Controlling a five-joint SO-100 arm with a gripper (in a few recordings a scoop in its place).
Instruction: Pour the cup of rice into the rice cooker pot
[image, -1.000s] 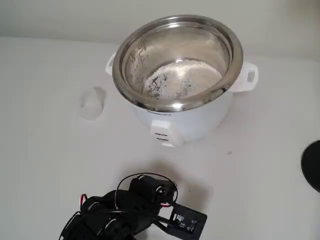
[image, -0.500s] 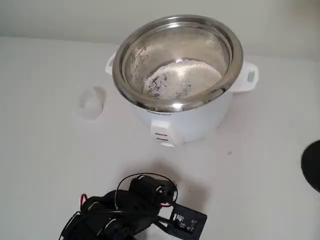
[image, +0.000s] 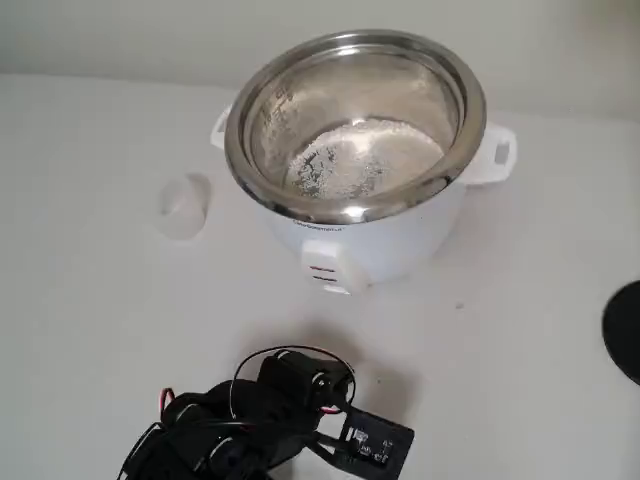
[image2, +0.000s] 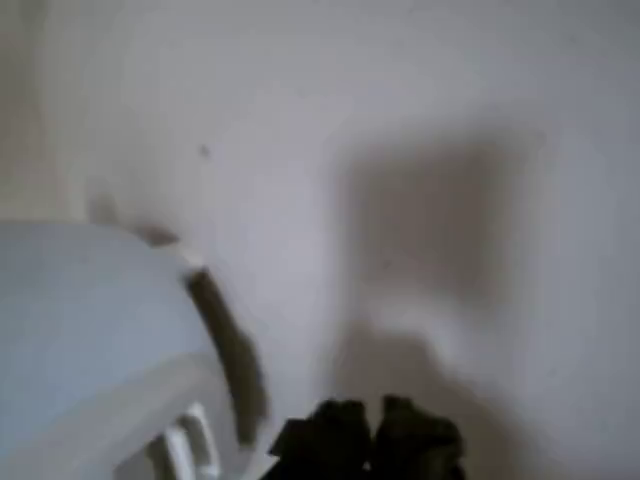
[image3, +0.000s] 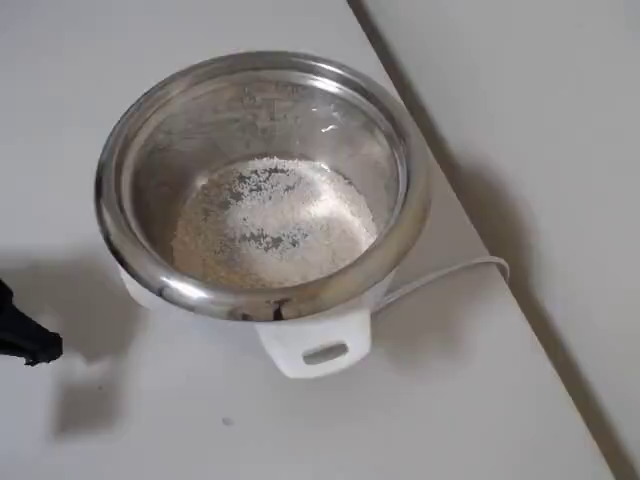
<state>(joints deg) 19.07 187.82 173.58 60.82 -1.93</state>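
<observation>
The large round shiny stainless-steel rice cooker pot (image: 355, 120) sits in its white cooker body (image: 385, 245) toward the back of the pale white table (image: 520, 330), and a thin layer of fine cream-white rice (image3: 270, 220) covers most of the pot's bottom, with bare metal showing through in patches. In the overhead view the pot's wide rim (image3: 150, 280) catches the light, one white side handle (image3: 315, 350) points toward the lower edge, and a white cord (image3: 450, 272) trails from the body to the table's edge. The small translucent whitish plastic cup (image: 185, 205) stands on the table to the left of the cooker in the fixed view, near it but not touching, apart from the arm; whether any grains are left in it cannot be made out. The black robot arm (image: 255, 420) is folded low at the near edge of the table, well apart from both the cup and the cooker. In the blurred wrist view the dark gripper (image2: 370, 445) shows at the bottom edge above bare table, beside what seems to be the cooker's white side; it holds nothing that can be seen, and whether its fingers are parted or together cannot be told.
</observation>
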